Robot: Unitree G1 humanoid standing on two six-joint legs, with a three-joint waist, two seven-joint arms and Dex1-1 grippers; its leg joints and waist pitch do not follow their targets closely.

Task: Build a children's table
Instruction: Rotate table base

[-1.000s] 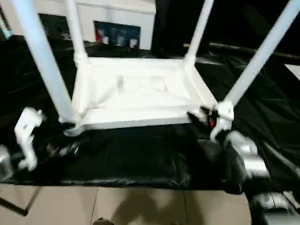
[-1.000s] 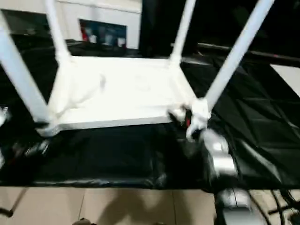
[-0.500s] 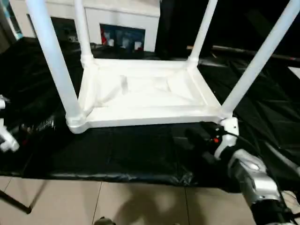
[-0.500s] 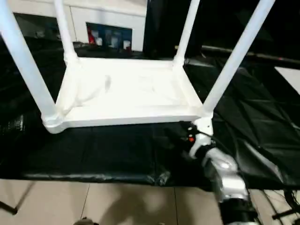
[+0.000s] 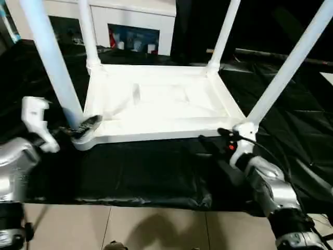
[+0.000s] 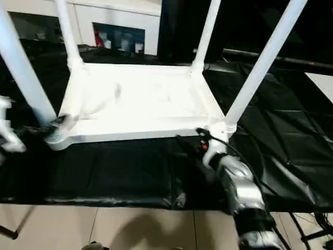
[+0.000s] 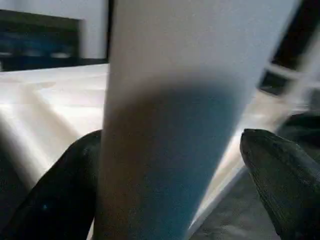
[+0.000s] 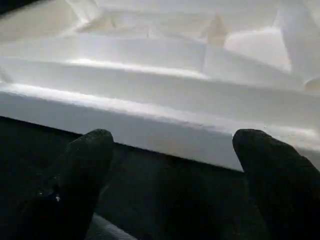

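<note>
The children's table (image 5: 156, 104) lies upside down on the black cloth, with its four white legs pointing up. My left gripper (image 5: 83, 126) is at the foot of the near-left leg (image 5: 52, 62). It is open, and in the left wrist view the leg (image 7: 170, 100) stands between its two black fingers (image 7: 270, 170). My right gripper (image 5: 213, 141) is low on the cloth just in front of the near-right corner socket (image 5: 244, 127). It is open, facing the table's near rim (image 8: 150, 95) with nothing between its fingers (image 8: 80, 165).
The black-cloth work table (image 5: 145, 172) ends close to me, with tiled floor (image 5: 156, 229) below its front edge. A white cabinet (image 5: 132, 15) stands at the back. The near-right leg (image 5: 281, 73) slants up over my right forearm (image 5: 270, 187).
My right gripper has come off the near-right corner, dropped to the cloth and opened wider. My left gripper has swung in to straddle the near-left leg's foot. The camera has barely shifted.
</note>
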